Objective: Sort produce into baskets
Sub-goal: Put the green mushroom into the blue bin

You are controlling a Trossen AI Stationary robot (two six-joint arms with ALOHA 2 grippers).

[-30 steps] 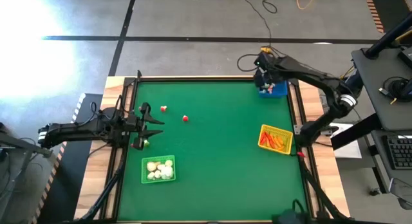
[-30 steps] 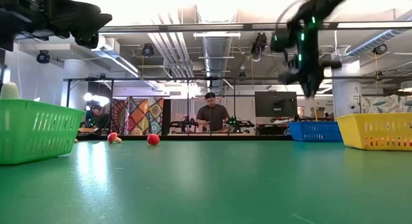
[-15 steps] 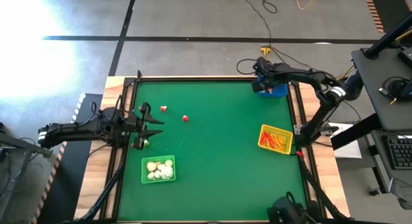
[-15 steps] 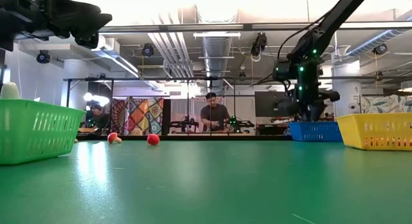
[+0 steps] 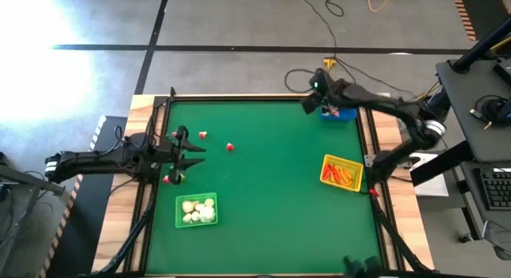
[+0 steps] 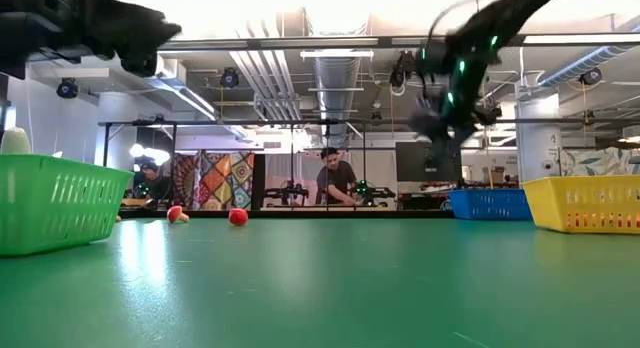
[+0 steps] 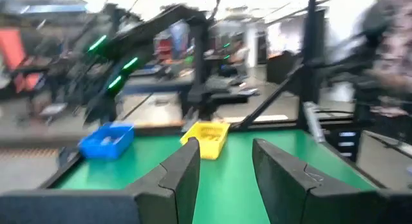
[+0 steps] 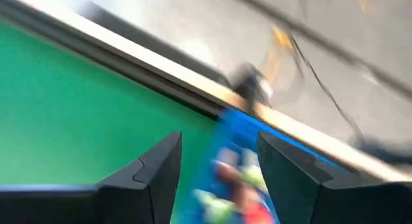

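Green basket holds whitish bulbs; yellow basket orange sticks; blue basket apparently mixed pieces. Both claws, left and right, gape empty.

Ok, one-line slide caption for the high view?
Right end effector open beside blue basket; left end effector open near two loose red pieces.

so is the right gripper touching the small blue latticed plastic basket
Apart. In the low view the right gripper hangs in the air, above and to the side of the blue basket, with clear space between them.
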